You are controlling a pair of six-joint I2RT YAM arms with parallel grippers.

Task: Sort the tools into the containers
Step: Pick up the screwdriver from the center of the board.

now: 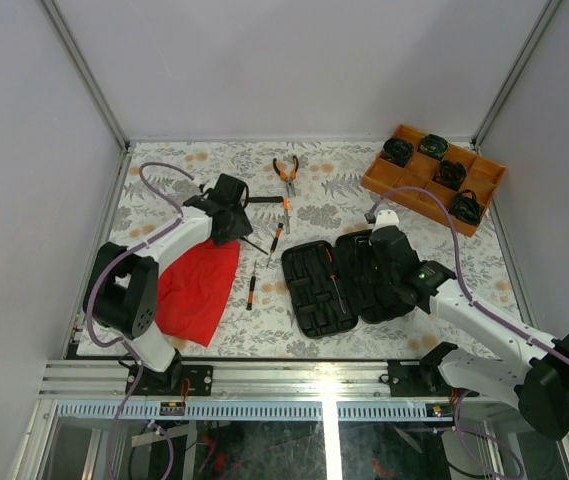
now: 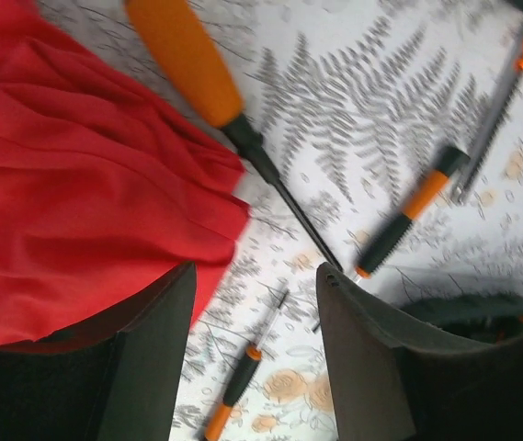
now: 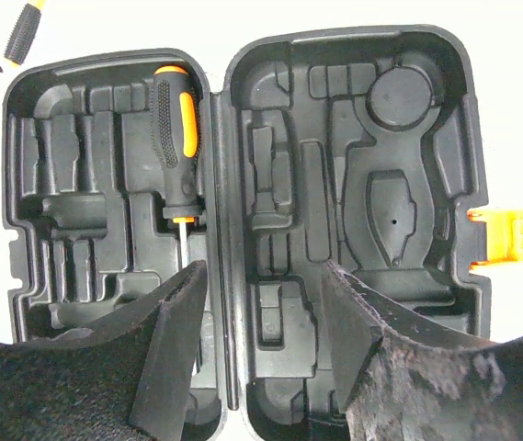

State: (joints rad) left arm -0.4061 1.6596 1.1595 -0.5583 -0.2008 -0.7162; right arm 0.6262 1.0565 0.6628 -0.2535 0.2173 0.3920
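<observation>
The black tool case (image 3: 399, 211) lies open and flat at the near middle of the table. The red cloth (image 1: 199, 290) lies crumpled to its left. The right gripper (image 3: 261, 276) hovers over the case, jaws parted and empty. The left gripper (image 2: 254, 276), likewise parted and empty, hangs beside the cloth. Orange-handled pliers (image 1: 286, 170) lie at the far middle. Loose screwdrivers (image 2: 408, 211) lie between cloth and case. One orange-and-black screwdriver (image 3: 174, 119) sits in the case's left half.

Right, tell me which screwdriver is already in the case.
The screwdriver in the left half of the case, beside the hinge; the others lie loose on the table.
</observation>
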